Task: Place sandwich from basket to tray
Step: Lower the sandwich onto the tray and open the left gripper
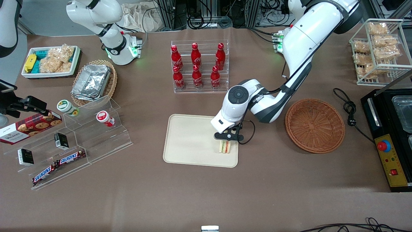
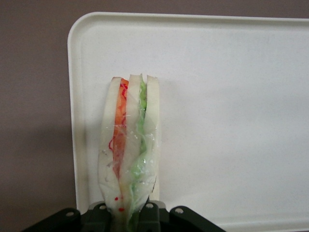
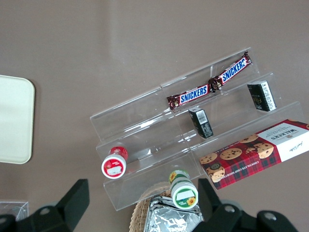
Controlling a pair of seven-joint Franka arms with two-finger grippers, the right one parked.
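Front view: the left arm's gripper (image 1: 225, 142) is clamped on the sandwich (image 1: 224, 146) over the cream tray (image 1: 190, 141), at the tray edge nearest the emptied reddish-brown basket (image 1: 314, 125). Red Coca-Cola bottles (image 1: 196, 66) stand in a clear rack farther from the camera than the tray, on a brown tabletop (image 1: 206, 193).

Left wrist view: the wrapped sandwich (image 2: 128, 145) stands on edge between the fingers, above the tray (image 2: 231, 96).

Right wrist view: Snickers bars (image 3: 210, 82) and a Walkers cookie box (image 3: 256, 152) sit on clear steps, away from the tray (image 3: 14, 118).

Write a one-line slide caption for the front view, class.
The gripper holds the sandwich over the tray, with the emptied basket beside it.
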